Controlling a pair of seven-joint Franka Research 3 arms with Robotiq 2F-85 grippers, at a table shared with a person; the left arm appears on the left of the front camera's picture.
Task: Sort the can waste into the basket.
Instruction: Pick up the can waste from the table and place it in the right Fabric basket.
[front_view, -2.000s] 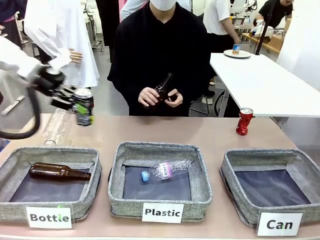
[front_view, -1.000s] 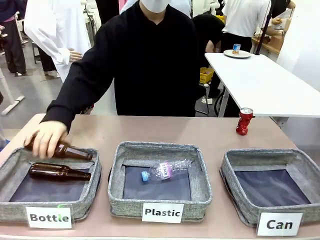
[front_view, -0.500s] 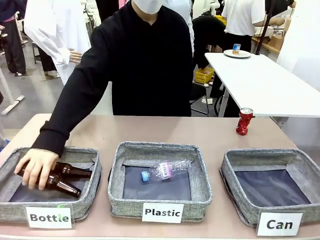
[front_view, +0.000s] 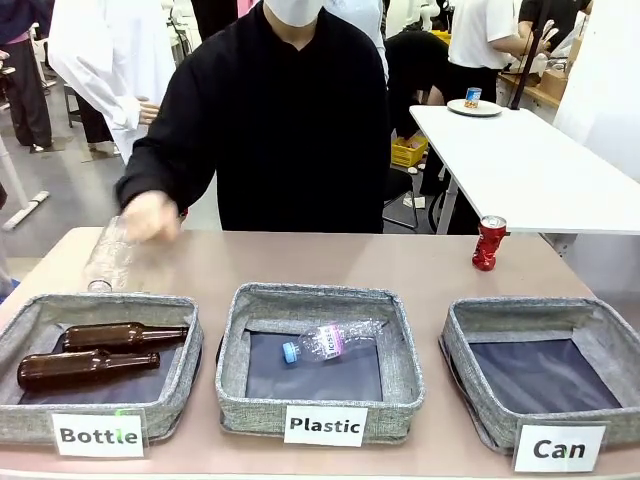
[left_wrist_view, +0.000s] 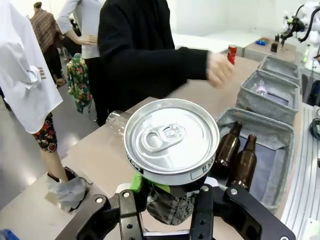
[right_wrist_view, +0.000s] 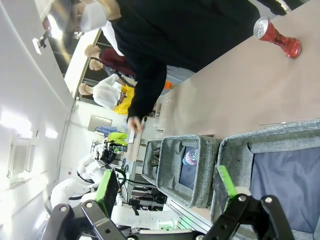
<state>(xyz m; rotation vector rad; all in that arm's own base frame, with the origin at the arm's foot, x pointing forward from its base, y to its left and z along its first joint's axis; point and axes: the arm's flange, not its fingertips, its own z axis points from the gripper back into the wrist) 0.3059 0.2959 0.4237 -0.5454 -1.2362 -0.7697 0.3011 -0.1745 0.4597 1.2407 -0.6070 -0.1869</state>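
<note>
Three grey baskets (front_view: 170, 400) (front_view: 250, 415) (front_view: 530, 312), two brown glass bottles (front_view: 125, 335) (front_view: 85, 367), two clear plastic bottles (front_view: 325, 343) (front_view: 108, 255), two crushed cans (front_view: 489, 243) (left_wrist_view: 171, 142).

Left hand (left_wrist_view: 168, 199) seemingly clamped; right hand (right_wrist_view: 166, 186) spread wide.

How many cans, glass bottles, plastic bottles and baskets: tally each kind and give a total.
Cans: 2, red can, black-and-silver can in left gripper
Brown glass bottles: 2
Clear plastic bottles: 2
Baskets: 3, Can basket, Plastic basket, Bottle basket
Total: 9
</note>
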